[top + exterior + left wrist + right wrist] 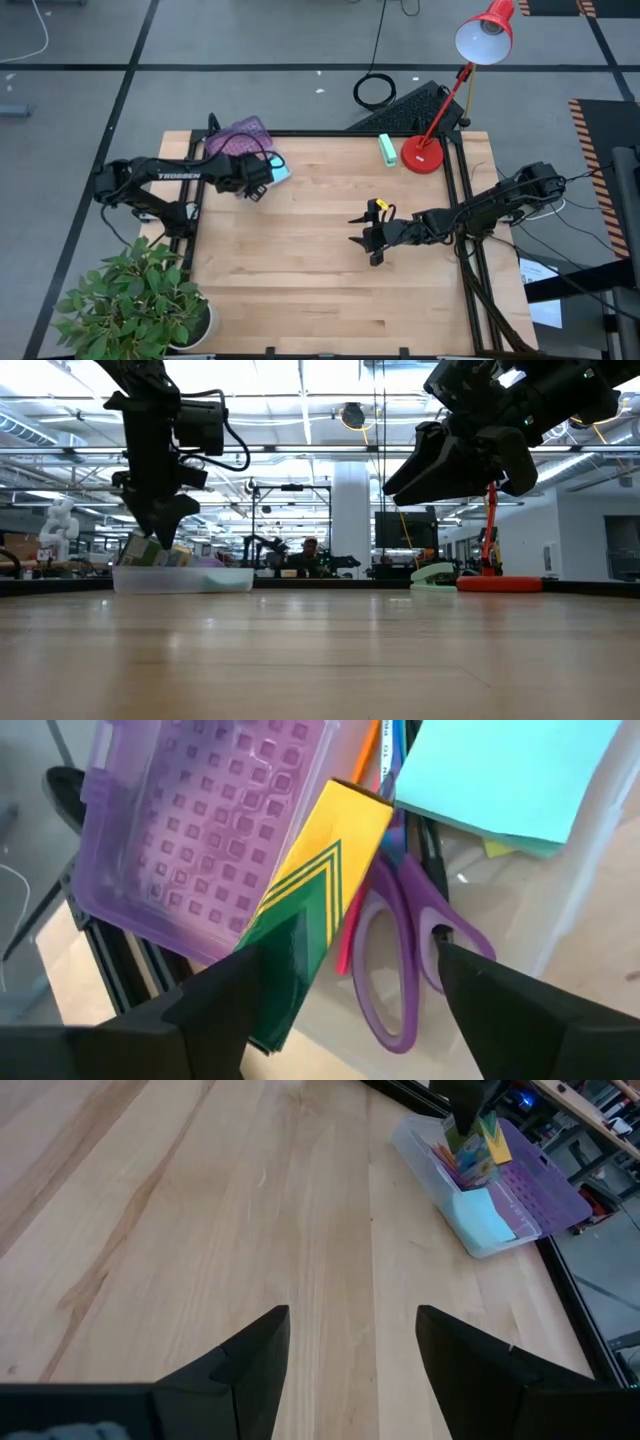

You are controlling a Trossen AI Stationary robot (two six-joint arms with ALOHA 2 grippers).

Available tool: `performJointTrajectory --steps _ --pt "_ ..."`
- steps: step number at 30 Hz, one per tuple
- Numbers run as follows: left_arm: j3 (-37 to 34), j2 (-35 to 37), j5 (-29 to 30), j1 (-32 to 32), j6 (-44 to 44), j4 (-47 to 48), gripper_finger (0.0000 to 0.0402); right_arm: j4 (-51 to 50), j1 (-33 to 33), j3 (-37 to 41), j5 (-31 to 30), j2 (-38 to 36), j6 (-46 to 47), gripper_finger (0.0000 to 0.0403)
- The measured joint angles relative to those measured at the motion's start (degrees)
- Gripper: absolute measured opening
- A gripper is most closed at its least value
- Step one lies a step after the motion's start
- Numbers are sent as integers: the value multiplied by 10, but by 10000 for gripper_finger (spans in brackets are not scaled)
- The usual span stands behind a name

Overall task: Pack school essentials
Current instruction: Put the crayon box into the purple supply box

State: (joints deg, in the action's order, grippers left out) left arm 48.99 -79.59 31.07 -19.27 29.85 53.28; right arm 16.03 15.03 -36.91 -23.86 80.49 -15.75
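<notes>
Hovering over the clear pencil case at the far left of the table, left gripper with fingers spread wide and nothing between them. Directly beneath it, inside the case: yellow-green crayon box, propped at a slant with its long axis running from one finger up toward the purple perforated lid. Just beside the box, purple-handled scissors, loops lying in the gap between the fingers, blades pointing away under the light-blue sticky-note pad. Orange pencil and a thin pink pen tucked alongside, both roughly parallel to the crayon box. Lid hinged open and lying flat beyond the case's far side.

Left arm clearly the one nearer the case. Right gripper waiting mid-table, well apart from the case, open and empty, pointing left toward it.

Likely next: nudging the tilted crayon box flat, or swinging the lid shut. Mint-green block and red desk lamp at far right, untouched.
</notes>
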Motion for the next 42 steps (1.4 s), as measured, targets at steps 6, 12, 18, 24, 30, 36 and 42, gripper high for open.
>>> performJointTrajectory --steps 6,12,18,24,30,36,42 --pt "6 0 0 19 -16 6 308 0 -2 0 0 0 0 212" --pt "23 0 13 25 -17 22 308 0 -7 0 1 0 0 212" --pt "14 0 23 12 -43 60 325 0 -7 0 1 0 0 212" --pt "13 0 23 10 -61 71 336 0 -7 0 2 0 0 212" --pt "4 0 12 -15 -73 70 307 0 -7 0 2 0 0 212" --pt "-7 0 3 -19 -79 67 273 -1 -7 0 2 0 2 212" --pt "-10 0 31 -16 -90 63 247 -1 -7 0 2 0 2 212"
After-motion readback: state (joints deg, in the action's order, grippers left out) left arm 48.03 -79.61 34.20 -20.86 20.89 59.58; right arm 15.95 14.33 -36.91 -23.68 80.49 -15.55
